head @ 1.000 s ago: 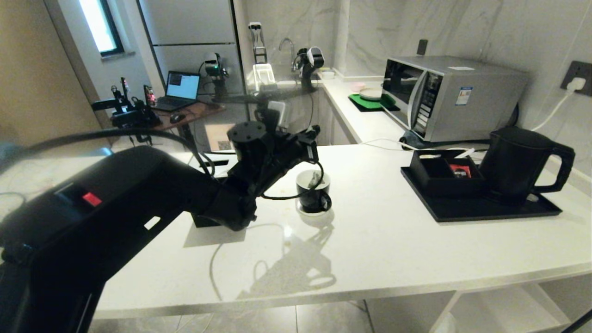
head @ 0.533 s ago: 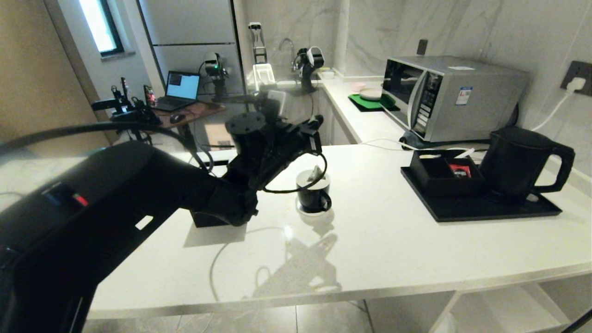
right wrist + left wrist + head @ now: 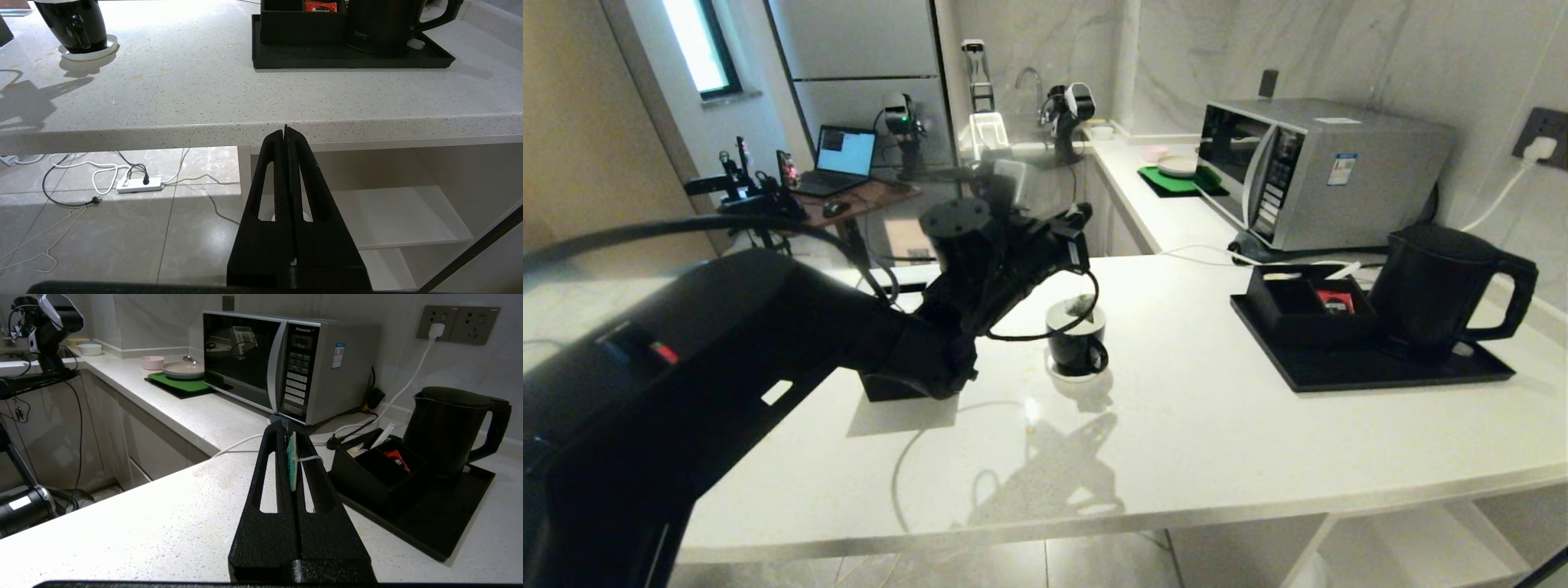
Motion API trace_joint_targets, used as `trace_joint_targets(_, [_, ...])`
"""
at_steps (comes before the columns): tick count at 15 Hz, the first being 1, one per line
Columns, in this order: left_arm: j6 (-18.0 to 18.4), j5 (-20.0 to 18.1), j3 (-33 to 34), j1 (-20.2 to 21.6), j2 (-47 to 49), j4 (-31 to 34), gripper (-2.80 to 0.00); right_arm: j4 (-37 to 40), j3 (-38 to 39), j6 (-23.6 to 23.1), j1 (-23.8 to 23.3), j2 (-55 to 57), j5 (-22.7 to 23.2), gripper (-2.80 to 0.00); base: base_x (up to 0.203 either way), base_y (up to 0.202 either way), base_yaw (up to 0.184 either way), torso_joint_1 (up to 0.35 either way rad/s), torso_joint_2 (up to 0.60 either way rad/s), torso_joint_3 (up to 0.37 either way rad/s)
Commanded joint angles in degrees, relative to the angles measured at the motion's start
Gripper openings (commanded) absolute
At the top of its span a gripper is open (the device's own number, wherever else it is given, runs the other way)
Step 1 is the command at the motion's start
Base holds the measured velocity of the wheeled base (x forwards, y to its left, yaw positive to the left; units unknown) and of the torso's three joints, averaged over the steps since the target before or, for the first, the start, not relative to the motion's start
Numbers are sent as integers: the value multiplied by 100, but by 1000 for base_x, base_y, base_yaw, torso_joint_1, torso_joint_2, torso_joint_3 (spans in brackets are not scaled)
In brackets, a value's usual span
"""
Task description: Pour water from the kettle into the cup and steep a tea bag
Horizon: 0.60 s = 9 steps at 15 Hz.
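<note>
Over the white counter, my left gripper (image 3: 1080, 233) is shut on the green paper tag (image 3: 291, 465) of the tea bag (image 3: 1081, 306). The pale bag dangles on its string at the mouth of the cup (image 3: 1076, 349). That small black mug, white inside, stands on a white saucer (image 3: 1081, 378) just below the gripper. The tall black kettle (image 3: 1437, 286) stands far to the right on a tray, handle to the right. My right gripper (image 3: 286, 131) is shut on nothing, parked below the counter's front edge.
A black tray (image 3: 1339, 371) carries the kettle and a black box (image 3: 1294, 314) holding a red packet (image 3: 1335, 302). Behind it stands a microwave (image 3: 1315, 171) with a white cable. A black cube box (image 3: 886, 390) sits under my left forearm.
My left gripper has risen a little, and the tea bag has come up from inside the cup to its mouth. The right arm has not moved.
</note>
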Motion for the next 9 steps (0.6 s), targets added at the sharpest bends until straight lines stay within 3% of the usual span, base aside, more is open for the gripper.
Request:
trace_joint_targets(1, [-5, -6, -1, 10, 31, -41, -280, -4, 0, -1, 1, 6, 0, -280, 0, 0, 0, 0, 0, 0])
trace_joint_targets(9, [-5, 3, 28, -5, 224, -85, -280, 5, 0, -10, 1, 6, 0, -280, 0, 0, 0, 0, 0, 0])
